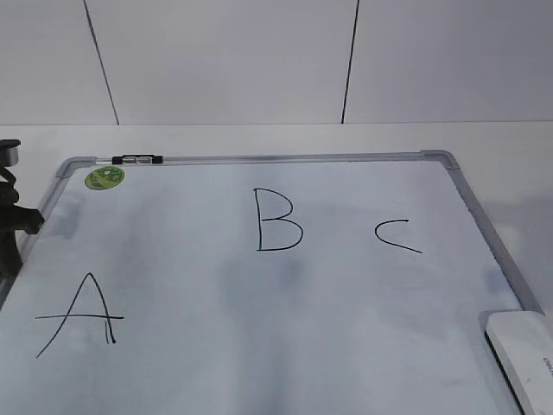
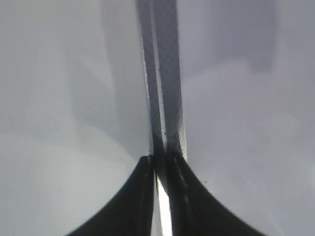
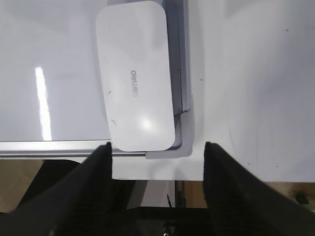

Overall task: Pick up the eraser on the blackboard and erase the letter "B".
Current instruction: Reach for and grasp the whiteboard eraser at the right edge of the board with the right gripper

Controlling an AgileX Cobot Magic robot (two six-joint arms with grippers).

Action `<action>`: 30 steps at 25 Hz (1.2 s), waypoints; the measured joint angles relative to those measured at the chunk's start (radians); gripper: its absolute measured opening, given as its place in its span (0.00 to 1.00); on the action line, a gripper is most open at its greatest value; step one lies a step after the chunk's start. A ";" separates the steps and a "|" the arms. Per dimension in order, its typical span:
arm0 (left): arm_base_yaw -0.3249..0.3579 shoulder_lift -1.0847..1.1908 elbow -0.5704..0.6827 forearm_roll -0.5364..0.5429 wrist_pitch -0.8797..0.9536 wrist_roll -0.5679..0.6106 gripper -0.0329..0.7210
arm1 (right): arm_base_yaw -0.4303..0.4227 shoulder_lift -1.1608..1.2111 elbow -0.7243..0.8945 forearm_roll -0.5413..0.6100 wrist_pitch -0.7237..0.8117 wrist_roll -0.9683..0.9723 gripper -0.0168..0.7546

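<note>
The right gripper (image 3: pixel 156 147) hangs with its jaws spread wide and empty, above the near right corner of the blackboard (image 1: pixel 285 346). The eraser (image 3: pixel 135 73) lies flat in that corner, against the grey frame. The left gripper (image 2: pixel 160 164) has its jaws pressed together, low over the board's left frame edge. The letter "B" (image 1: pixel 276 220) sits mid-board, between an "A" (image 1: pixel 82 316) and a "C" (image 1: pixel 397 235), well apart from the eraser. A clip (image 1: pixel 136 159) rests on the far frame beside a green sticker (image 1: pixel 104 177)

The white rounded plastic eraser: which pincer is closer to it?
Right. The right pincer hangs open just off the white rounded plastic eraser at the board's corner; the left pincer, shut, sits at the opposite frame edge.
</note>
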 joint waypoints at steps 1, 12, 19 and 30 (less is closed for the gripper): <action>0.000 0.000 -0.001 -0.001 0.002 0.000 0.11 | 0.000 0.000 0.000 0.000 0.000 0.000 0.59; 0.002 0.000 -0.001 -0.005 0.003 -0.006 0.09 | 0.000 0.006 0.000 0.060 -0.005 -0.001 0.60; 0.002 0.000 -0.001 -0.007 0.004 -0.006 0.09 | 0.000 0.043 -0.001 0.060 -0.077 0.009 0.87; 0.002 0.000 -0.001 -0.007 0.006 -0.006 0.09 | 0.000 0.176 -0.001 0.043 -0.165 -0.001 0.89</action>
